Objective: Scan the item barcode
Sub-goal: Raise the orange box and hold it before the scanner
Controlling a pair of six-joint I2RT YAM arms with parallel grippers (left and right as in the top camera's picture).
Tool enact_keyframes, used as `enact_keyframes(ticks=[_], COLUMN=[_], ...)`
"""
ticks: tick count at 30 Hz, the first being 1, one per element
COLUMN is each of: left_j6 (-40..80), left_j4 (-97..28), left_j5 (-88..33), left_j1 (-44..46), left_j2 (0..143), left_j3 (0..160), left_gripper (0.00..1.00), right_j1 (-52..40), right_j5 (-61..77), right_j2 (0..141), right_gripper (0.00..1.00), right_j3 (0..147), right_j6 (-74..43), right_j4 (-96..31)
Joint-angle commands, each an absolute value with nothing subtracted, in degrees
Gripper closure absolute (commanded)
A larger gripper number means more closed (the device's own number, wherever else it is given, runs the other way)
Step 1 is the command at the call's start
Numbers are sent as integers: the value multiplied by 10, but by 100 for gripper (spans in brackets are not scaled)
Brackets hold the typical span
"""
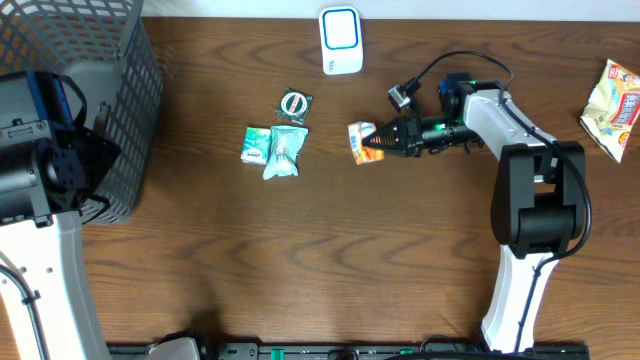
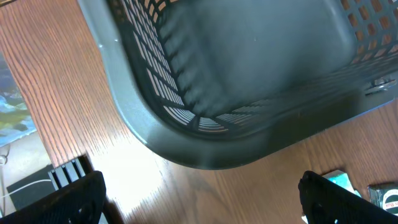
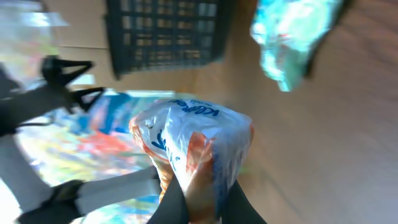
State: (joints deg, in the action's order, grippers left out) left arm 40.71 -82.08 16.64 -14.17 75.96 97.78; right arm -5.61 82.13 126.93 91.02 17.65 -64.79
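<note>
A: Biggest thing on the table (image 1: 300, 260)?
B: Grey basket (image 1: 110, 100), 9 o'clock edge. L gripper (image 2: 202, 208) hangs by its corner, jaws wide, nothing in 'em.
A: Smaller stuff?
B: Snack bag (image 1: 612, 95) at 3, teal packs (image 1: 275, 148) approx. centre, white scanner (image 1: 341, 40) at 12.
A: The item?
B: Orange-white packet (image 1: 360, 140), 3 o'clock of the teal packs, 6 o'clock of the scanner. R gripper (image 1: 383, 141) pinched tight on its end.

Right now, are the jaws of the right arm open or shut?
Shut on the orange-and-white packet. The right wrist view shows the right jaws pinching its lower end from both sides, with no gap left around the wrapper.
</note>
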Motion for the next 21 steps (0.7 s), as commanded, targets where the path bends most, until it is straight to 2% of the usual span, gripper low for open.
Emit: enact_keyframes(ticks=[1,7,21], left_j6=[412,412,412], left_j4=[-822,-822,-822], left_j5=[172,172,172], left_j1=[-145,-145,-145], left_j2=[755,755,756], left_j3=[977,977,977], left_gripper=[2,2,2], right_j1=[-75,-83,-89], right_j5=[895,895,895], right_j2=[1265,1223,1026], right_gripper=[99,99,99], right_j3=[919,919,919], right_j6=[196,196,191], right_j4=[-661,-691,-675])
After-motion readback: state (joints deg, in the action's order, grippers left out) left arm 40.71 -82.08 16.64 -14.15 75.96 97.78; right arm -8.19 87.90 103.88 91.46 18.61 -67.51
